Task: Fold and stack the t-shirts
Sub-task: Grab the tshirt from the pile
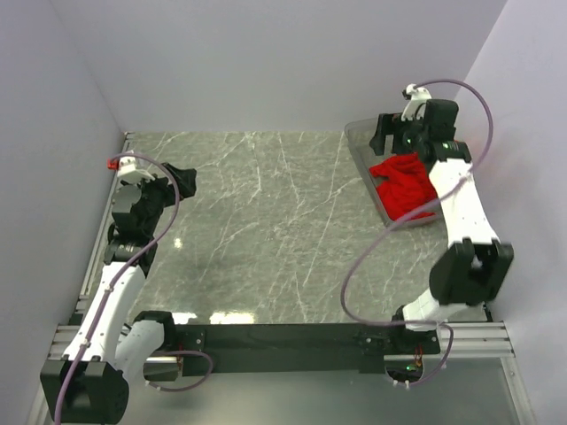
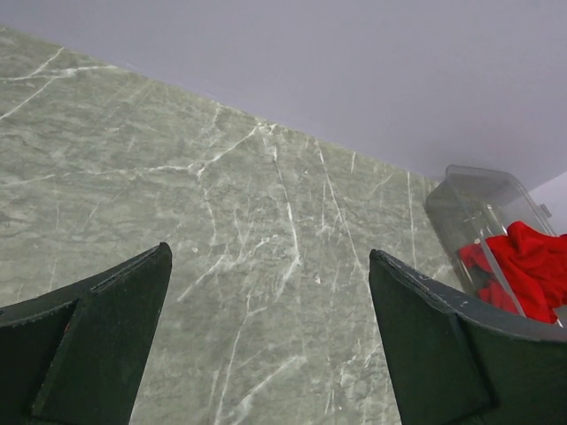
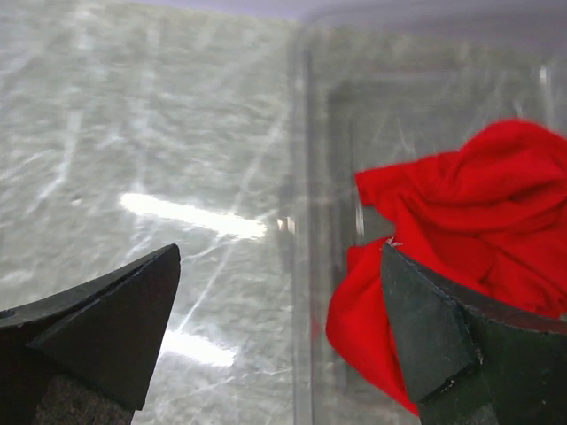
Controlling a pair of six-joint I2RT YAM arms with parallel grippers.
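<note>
Red t-shirt (image 1: pixel 403 186) lies crumpled in the clear bin (image 1: pixel 359 146) at the far right of the table (image 1: pixel 266 230), heaped along the bin's length, with the right gripper (image 1: pixel 387 142) over its far end and the left gripper (image 1: pixel 177 181) well apart. Left wrist view — jaws wide apart, empty, shirt far off right. Right wrist view — jaws spread, empty, shirt behind the right one and partly between them; I can't tell collar from hem

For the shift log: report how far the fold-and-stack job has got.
Done: nothing; no folded shirt or stack shows. In hand: the right gripper hangs open over the clear bin, which holds a crumpled red t-shirt. The left gripper is open above the table. Left: lift the shirt out, fold it, stack it.
</note>
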